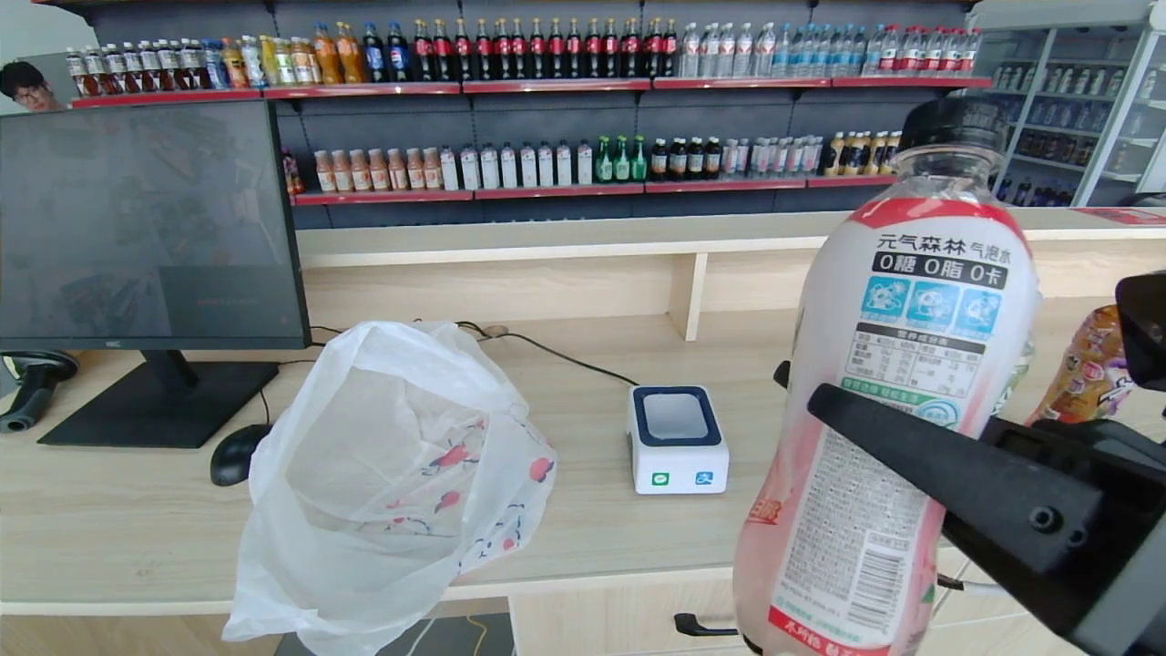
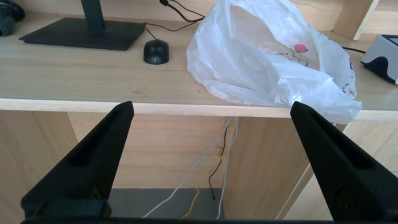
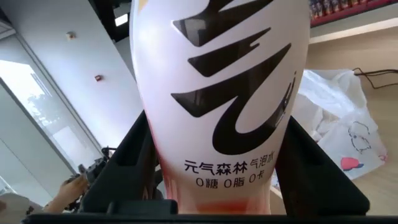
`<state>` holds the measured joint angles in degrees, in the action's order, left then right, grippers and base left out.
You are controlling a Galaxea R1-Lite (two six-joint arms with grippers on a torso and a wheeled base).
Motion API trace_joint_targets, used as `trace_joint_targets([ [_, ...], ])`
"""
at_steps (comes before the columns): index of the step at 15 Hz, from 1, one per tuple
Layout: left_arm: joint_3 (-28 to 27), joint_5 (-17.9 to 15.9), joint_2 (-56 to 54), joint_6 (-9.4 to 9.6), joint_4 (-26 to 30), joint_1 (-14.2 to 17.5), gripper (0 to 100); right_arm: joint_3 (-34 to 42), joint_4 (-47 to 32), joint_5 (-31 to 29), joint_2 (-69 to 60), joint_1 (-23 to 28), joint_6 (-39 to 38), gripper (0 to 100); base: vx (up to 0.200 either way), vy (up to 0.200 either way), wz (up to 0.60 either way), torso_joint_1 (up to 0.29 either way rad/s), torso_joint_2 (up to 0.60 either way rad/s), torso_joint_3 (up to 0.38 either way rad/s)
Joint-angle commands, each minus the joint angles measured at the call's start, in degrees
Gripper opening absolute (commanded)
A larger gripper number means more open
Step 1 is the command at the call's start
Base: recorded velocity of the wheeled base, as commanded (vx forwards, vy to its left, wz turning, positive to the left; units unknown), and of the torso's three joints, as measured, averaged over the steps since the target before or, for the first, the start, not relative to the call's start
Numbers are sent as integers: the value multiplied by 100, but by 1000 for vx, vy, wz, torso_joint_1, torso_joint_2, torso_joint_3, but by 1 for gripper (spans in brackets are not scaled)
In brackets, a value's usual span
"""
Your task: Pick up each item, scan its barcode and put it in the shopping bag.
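At the far left of the wooden counter (image 1: 109,510) a dark monitor (image 1: 146,219) stands on its flat base, with a black mouse (image 1: 235,453) just beside the base. The left gripper (image 2: 211,107) hangs in front of the counter's edge, roughly level with the top, its two black fingers (image 2: 93,162) spread wide apart with nothing between them. Past it sits the shopping bag (image 1: 392,483), white thin plastic with red prints, mouth gaping upward and one side drooping over the counter's front edge. To the right of the bag, apart from it, a small white scanner (image 1: 677,437) with a dark-framed window lies on the counter, a black cable running behind it. Further right, the right gripper (image 3: 216,124) is clamped on a pink-and-white drink bottle (image 1: 893,301), held upright in the air, its barcode label facing the head camera. Behind the bottle, at the right edge, an orange snack packet (image 1: 1089,364) is partly hidden.
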<state>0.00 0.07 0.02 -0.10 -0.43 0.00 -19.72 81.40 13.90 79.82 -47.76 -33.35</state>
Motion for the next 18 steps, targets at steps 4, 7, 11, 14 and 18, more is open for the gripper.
trace_joint_targets([
  [4,0,1,-2,1,-1,0,100,-119,808,-1,815,-5,-426,0,0,0,0,0,0,0],
  [7,0,1,-2,1,-1,0,100,-374,860,-1,1044,-5,-725,0,0,0,0,0,0,0],
  [11,0,1,-2,1,-1,0,100,-735,860,8,1070,-14,-752,0,0,0,0,0,0,0],
  [14,0,1,-2,1,-1,0,100,-717,860,8,1044,-66,-778,0,0,0,0,0,0,0],
  [18,0,1,-2,-8,-1,0,100,-735,860,8,1044,-66,-769,0,0,0,0,0,0,0],
])
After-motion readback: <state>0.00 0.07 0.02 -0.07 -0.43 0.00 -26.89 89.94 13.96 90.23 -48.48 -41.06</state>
